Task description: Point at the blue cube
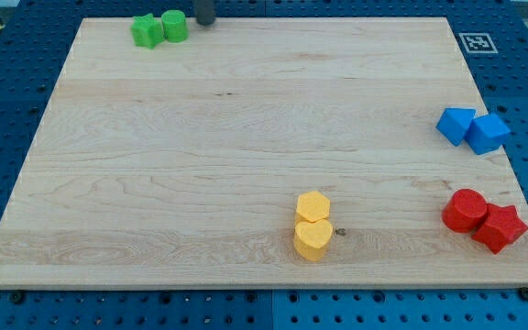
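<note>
The blue cube (489, 134) sits near the board's right edge, touching a blue triangular block (455, 125) on its left. My tip (204, 22) shows at the view's top, just right of the green blocks, far up and left of the blue cube. Only the rod's lower end is in view.
A green star-like block (146, 31) and a green cylinder (174, 26) sit at the top left. A yellow hexagon (313, 206) and a yellow heart (313, 239) sit at the bottom centre. A red cylinder (465, 210) and a red star (500, 228) sit at the bottom right. The wooden board (246, 137) lies on a blue pegboard.
</note>
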